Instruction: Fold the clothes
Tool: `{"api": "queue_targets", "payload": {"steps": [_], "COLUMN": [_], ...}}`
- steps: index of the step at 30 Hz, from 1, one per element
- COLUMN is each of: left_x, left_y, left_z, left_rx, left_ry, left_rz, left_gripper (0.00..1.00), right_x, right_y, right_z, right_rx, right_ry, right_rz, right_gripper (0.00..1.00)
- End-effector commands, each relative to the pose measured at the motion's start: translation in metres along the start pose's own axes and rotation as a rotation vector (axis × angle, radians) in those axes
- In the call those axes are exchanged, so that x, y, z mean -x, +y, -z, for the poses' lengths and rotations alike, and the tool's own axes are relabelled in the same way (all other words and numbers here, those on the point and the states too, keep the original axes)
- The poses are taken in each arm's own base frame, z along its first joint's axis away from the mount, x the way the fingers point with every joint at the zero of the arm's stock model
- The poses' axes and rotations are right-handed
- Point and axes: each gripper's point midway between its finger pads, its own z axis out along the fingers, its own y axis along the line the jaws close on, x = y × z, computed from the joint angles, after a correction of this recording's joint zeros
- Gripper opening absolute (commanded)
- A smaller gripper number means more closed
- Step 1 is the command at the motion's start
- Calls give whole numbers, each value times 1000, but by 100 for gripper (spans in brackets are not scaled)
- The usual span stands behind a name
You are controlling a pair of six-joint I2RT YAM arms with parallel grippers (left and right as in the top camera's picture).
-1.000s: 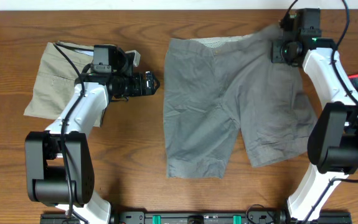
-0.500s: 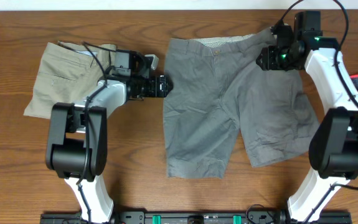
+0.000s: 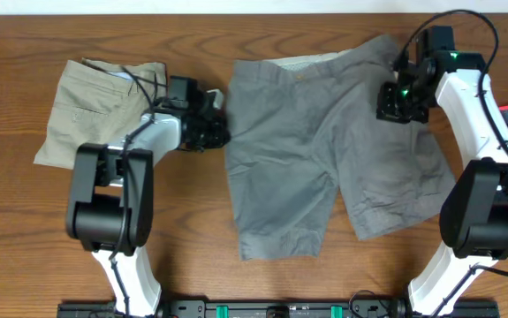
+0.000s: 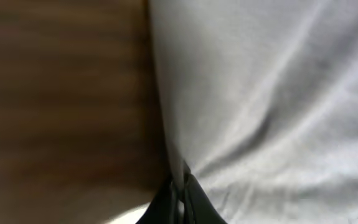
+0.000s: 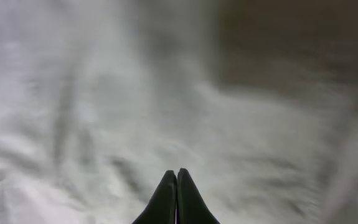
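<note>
Left jaws pinching grey shorts (image 3: 289, 132) edge (right jaws closed), beige shorts (image 3: 86, 115) near

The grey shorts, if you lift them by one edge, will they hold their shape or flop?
Likely floppy: the grey shorts lie flat and wrinkled, so they should sag from wherever they are pinched. Probably light, as the cloth looks thin. Pushed across the wooden table, they would more likely bunch than slide.
</note>
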Motion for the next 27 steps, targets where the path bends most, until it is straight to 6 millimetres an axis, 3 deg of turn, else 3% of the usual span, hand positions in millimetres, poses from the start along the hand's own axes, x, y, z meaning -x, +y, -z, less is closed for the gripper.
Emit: {"api": "queue_targets", "payload": {"steps": [1,4,6,11,15,19,22,24,25,27], "left_x": [11,9,10,6,-2,-6,-8,-12,-14,-16], "left_y": [46,62,63,57,60,61,61,62,62,62], "left_z": [36,65,81,106,112,112,112,112,112,112], "left_rx": [234,354,390,419,450,453,456,460,462,463], "left_ry": [-71,-101,-125,-152,-136,-121,-112,-97,-90,-84], "left_rz": [120,168,168,203,232,235,238,247,247,248], "left_gripper": [6,6,6,6,6,6,6,6,9,17], "right_x": [-17,-20,-17,11,40,59,54,35,24,4], "right_y": [-34,-57,-66,-89,-103,-109,-71,-39,-28,-20], "right_z": [-32,-55,-69,-96,-91,-71,-60,-52,-49,-48], "right_rx": [-173,-259,-276,-293,-297,-265,-37,140,197,227], "right_ry": [56,31,1,-126,-227,-242,-158,-66,-24,54], "right_rz": [-140,-178,-187,-206,-175,-141,14,103,131,154], "right_gripper": [1,1,1,1,1,1,2,20,33,47]}}
